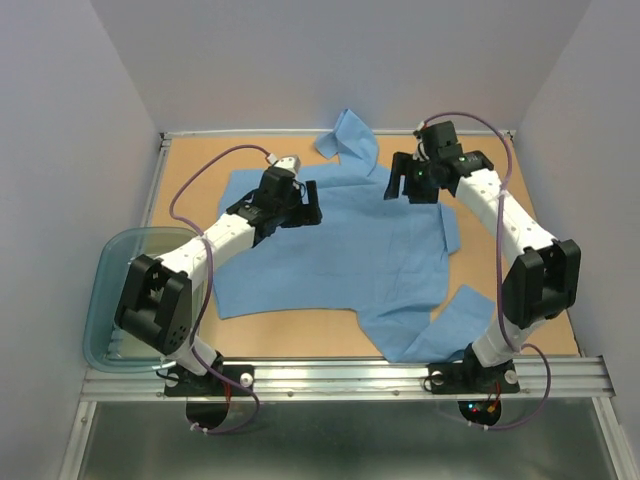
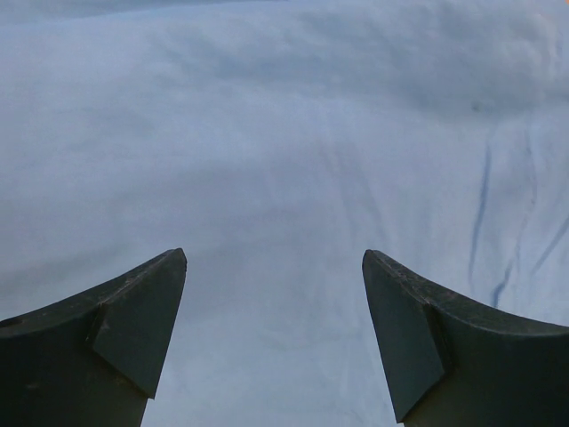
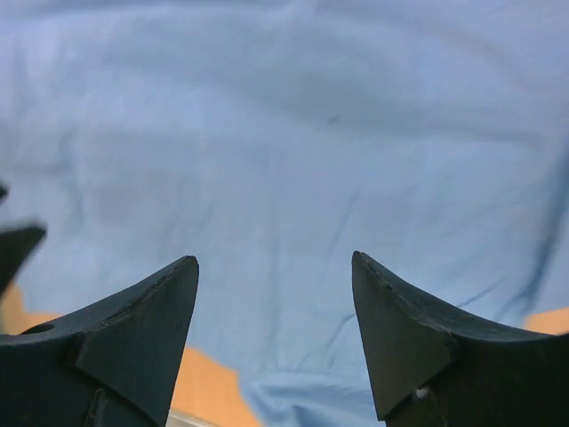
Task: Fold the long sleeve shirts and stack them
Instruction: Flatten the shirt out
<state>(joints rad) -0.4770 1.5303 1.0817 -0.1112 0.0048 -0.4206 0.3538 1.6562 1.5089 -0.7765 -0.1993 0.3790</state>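
Note:
One light blue long sleeve shirt (image 1: 340,245) lies spread across the brown table, one sleeve (image 1: 350,135) reaching to the far edge and another (image 1: 440,325) trailing toward the near right. My left gripper (image 1: 300,210) hovers over the shirt's left part, open, with only cloth (image 2: 284,178) under it. My right gripper (image 1: 408,185) hangs above the shirt's far right part, jaws apart with nothing between them. In the right wrist view the cloth (image 3: 284,133) fills the frame and its hem shows against the table (image 3: 200,387).
A clear bluish plastic tub (image 1: 115,300) sits off the table's left near corner. A metal rail (image 1: 350,378) runs along the near edge where both arm bases are bolted. Grey walls close in the table on three sides.

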